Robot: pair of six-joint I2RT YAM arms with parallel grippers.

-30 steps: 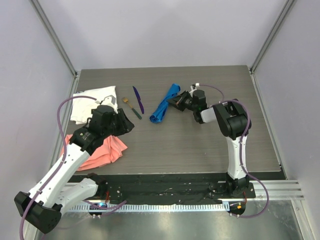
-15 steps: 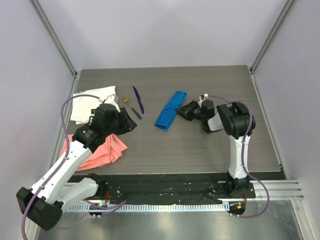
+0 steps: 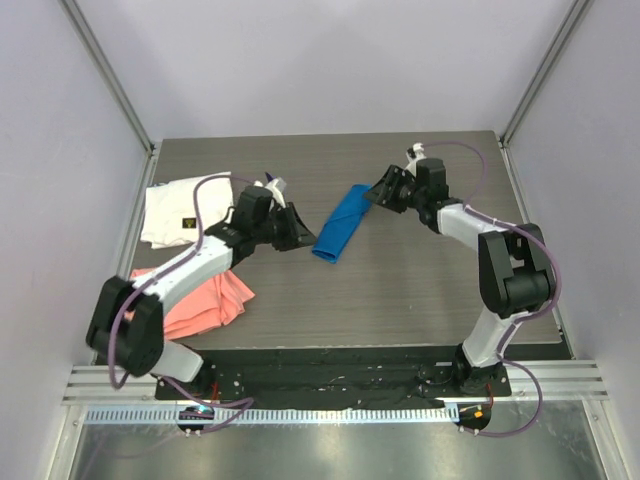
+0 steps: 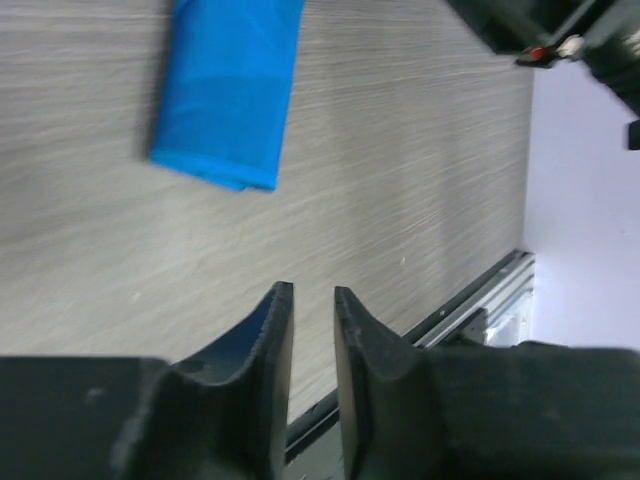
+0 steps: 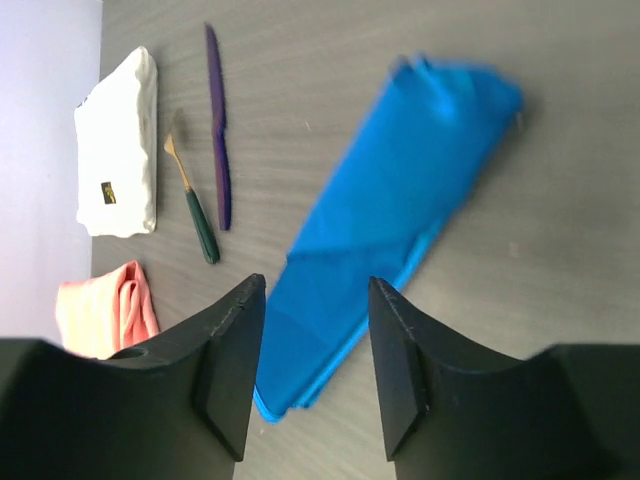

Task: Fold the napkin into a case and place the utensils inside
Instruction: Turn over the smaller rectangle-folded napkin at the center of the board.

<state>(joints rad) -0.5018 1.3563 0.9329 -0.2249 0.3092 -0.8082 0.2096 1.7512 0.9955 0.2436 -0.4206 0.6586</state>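
Looking from your side of the table (image 3: 400, 300), you first meet the salmon-pink cloth (image 3: 215, 305), bunched at the near left beside the left arm. Beyond it the left gripper (image 3: 298, 236) hangs low over the wood, just left of the case (image 3: 340, 222). Its wrist view shows you the fingers (image 4: 270, 340) a narrow gap apart with nothing between them and bare table under them.

The case lies mid-table as a long, narrow blue fold, slanting from near left to far right. The white cloth (image 3: 175, 205) sits at the far left. The right gripper (image 3: 374, 196) hovers at the case's far end, jaws about half open, gripping nothing. Its wrist camera shows you the purple utensil (image 5: 217, 130) and the green-handled utensil (image 5: 197, 215) side by side on the table, between the case and the white cloth and outside the case.
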